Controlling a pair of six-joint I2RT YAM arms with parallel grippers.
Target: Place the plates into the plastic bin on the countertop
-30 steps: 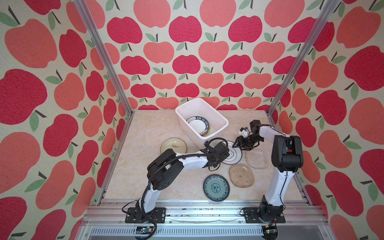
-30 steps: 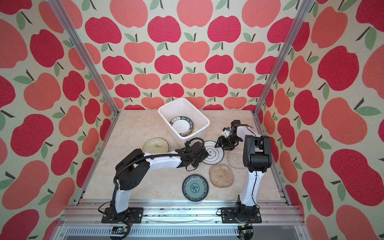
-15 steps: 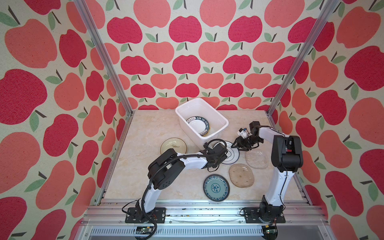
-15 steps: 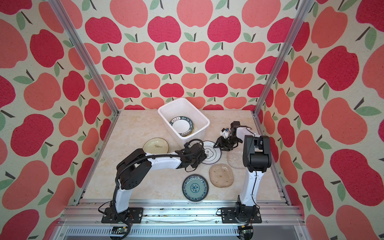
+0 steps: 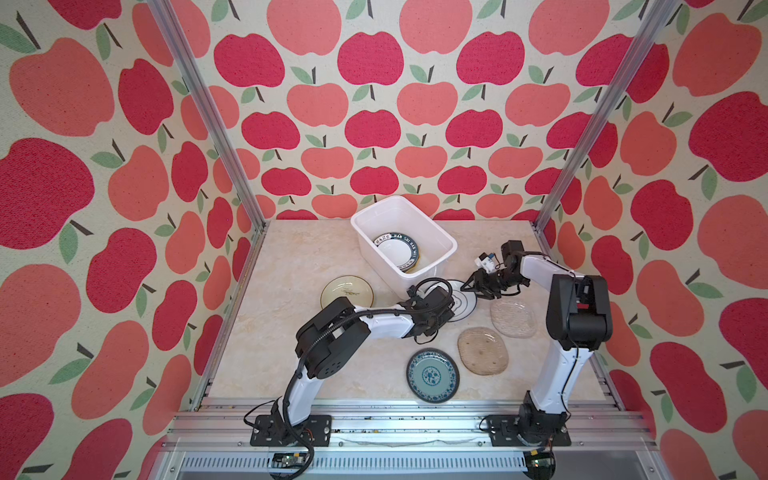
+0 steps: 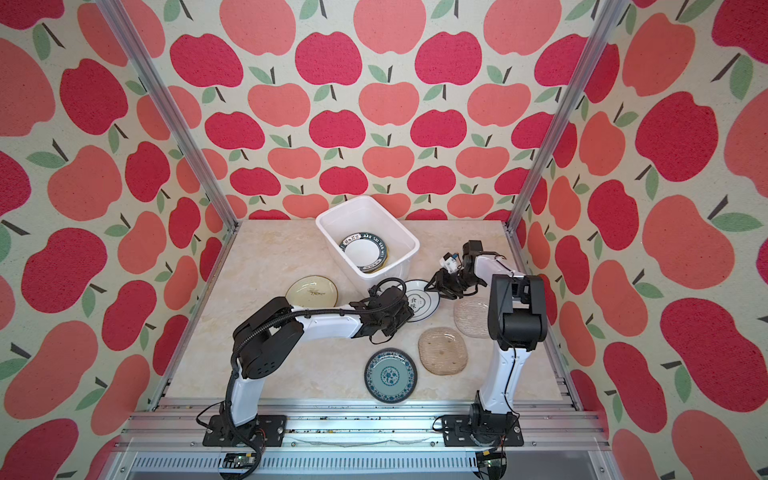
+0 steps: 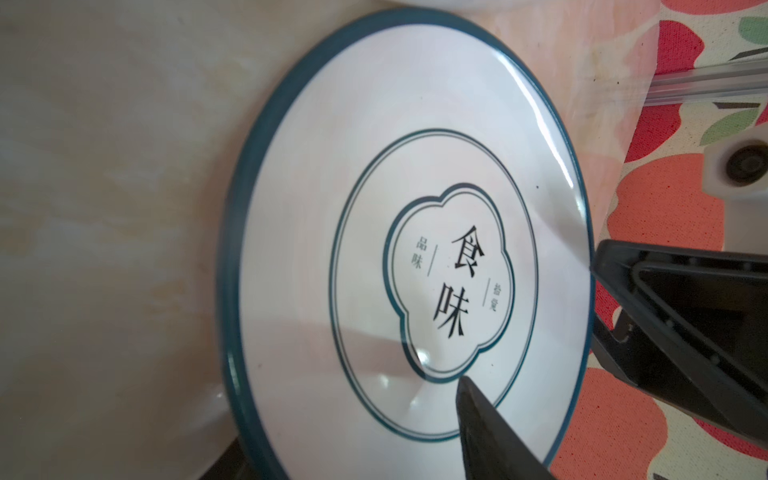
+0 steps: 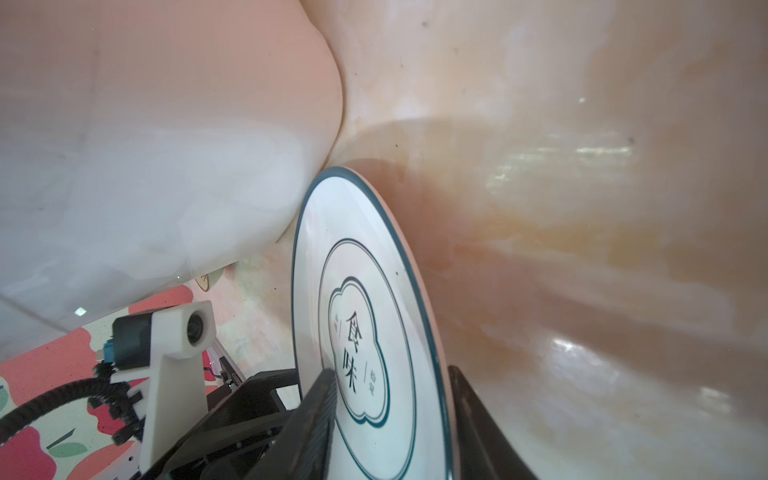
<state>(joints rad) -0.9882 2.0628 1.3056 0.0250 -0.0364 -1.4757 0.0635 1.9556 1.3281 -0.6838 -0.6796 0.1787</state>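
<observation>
**Two grippers at one white plate beside the bin**

Nearest on the countertop lies a blue plate, with an oval plate just beyond it and a glass plate farther right. Past these, the left gripper straddles the near rim of a white plate with teal rings. One finger is over the plate's face; the other is under the rim, mostly hidden. The right gripper straddles the opposite rim, a ribbed finger on the face side and one behind. Both pairs of jaws stand partway in, but I cannot tell whether either truly pinches the rim. The white plate is outside the bin, just beside its near corner. A cream plate lies to the left. Farthest, the bin holds a lettered plate atop at least one more.
</observation>
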